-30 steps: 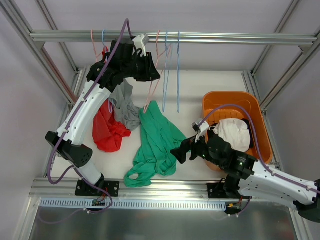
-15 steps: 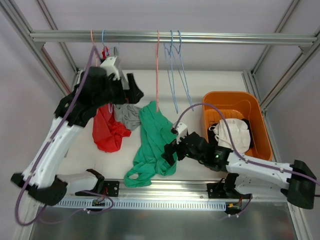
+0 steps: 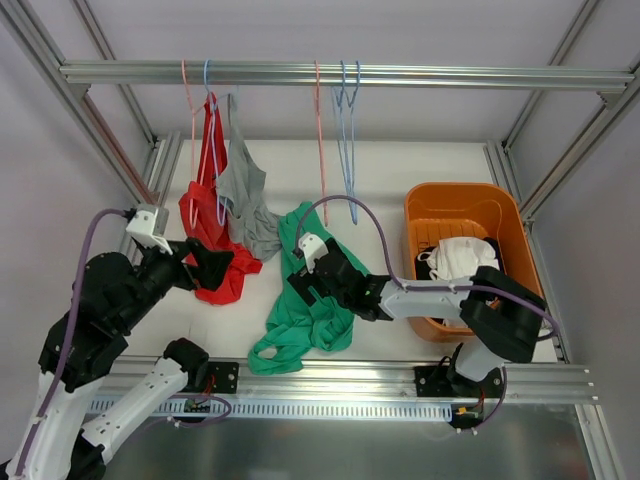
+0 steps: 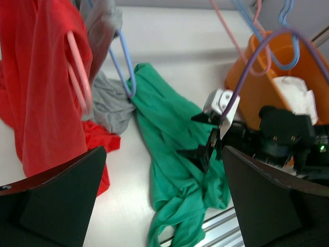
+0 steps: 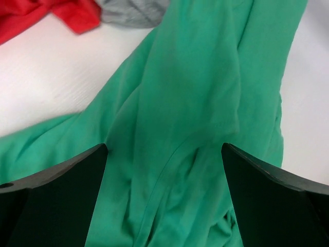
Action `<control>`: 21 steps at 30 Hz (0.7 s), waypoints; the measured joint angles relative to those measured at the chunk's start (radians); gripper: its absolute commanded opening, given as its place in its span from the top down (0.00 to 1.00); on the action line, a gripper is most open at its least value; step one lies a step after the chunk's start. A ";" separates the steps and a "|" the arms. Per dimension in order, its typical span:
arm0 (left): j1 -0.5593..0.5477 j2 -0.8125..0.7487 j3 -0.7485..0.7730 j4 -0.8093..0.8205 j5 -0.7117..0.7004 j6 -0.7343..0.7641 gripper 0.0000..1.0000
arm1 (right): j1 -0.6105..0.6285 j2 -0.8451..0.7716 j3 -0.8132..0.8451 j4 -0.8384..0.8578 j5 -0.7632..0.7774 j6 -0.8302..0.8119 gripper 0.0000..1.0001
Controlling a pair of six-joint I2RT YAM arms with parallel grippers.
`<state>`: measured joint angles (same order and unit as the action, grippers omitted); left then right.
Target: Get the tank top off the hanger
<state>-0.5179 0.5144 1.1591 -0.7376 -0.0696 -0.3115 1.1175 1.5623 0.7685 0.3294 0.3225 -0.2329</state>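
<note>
The green tank top (image 3: 312, 295) lies crumpled on the white table, free of any hanger. Above its far end a bare pink hanger (image 3: 320, 140) hangs from the rail. My right gripper (image 3: 298, 285) is open just above the tank top's middle; in the right wrist view green cloth (image 5: 180, 118) fills the space between the spread fingers (image 5: 56, 198). My left gripper (image 3: 222, 268) is open and holds nothing, high at the near left beside the red garment. In the left wrist view the tank top (image 4: 175, 159) lies ahead of it.
A red garment (image 3: 205, 200) on a pink hanger and a grey one (image 3: 243, 195) on a blue hanger hang at the left and drape onto the table. Bare blue hangers (image 3: 348, 130) hang mid-rail. An orange basket (image 3: 510, 215) with white clothes (image 3: 465, 258) stands at the right.
My left arm moved from the rail to the near left and its gripper opened. My right arm swept left over the green tank top. The pink hanger swung back to hang straight.
</note>
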 measured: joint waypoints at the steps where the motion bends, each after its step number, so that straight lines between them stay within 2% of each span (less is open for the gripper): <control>1: 0.000 -0.022 -0.034 -0.005 -0.003 0.013 0.01 | -0.010 0.033 0.020 0.011 0.007 -0.003 0.01; 7: 0.000 -0.103 -0.158 -0.020 -0.045 0.056 0.01 | -0.034 0.177 0.061 0.046 0.022 0.056 0.01; 9: 0.000 -0.118 -0.170 -0.020 -0.063 0.069 0.02 | -0.024 0.216 0.061 0.076 0.026 0.096 0.05; 12: 0.000 -0.130 -0.178 -0.019 -0.079 0.082 0.01 | -0.005 0.224 0.041 0.124 0.011 0.149 0.32; 13: 0.000 -0.131 -0.180 -0.018 -0.081 0.086 0.01 | 0.002 0.222 0.022 0.153 0.007 0.172 0.50; 15: 0.000 -0.131 -0.189 -0.016 -0.091 0.092 0.01 | 0.019 0.206 -0.023 0.202 0.002 0.219 0.61; 16: 0.000 -0.131 -0.195 -0.016 -0.095 0.093 0.01 | 0.031 0.188 -0.060 0.232 0.003 0.238 0.78; 18: 0.000 -0.134 -0.215 -0.014 -0.099 0.095 0.01 | 0.065 0.134 -0.142 0.269 0.006 0.275 0.96; 19: 0.000 -0.137 -0.227 -0.011 -0.101 0.095 0.01 | 0.085 0.101 -0.180 0.276 0.010 0.291 1.00; 21: 0.000 -0.146 -0.254 -0.002 -0.110 0.095 0.01 | 0.127 0.032 -0.241 0.266 0.016 0.317 1.00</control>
<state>-0.5179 0.3687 0.9047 -0.7395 -0.1795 -0.2165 1.2449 1.5948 0.5274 0.5953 0.3389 0.0845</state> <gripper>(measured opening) 0.987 0.057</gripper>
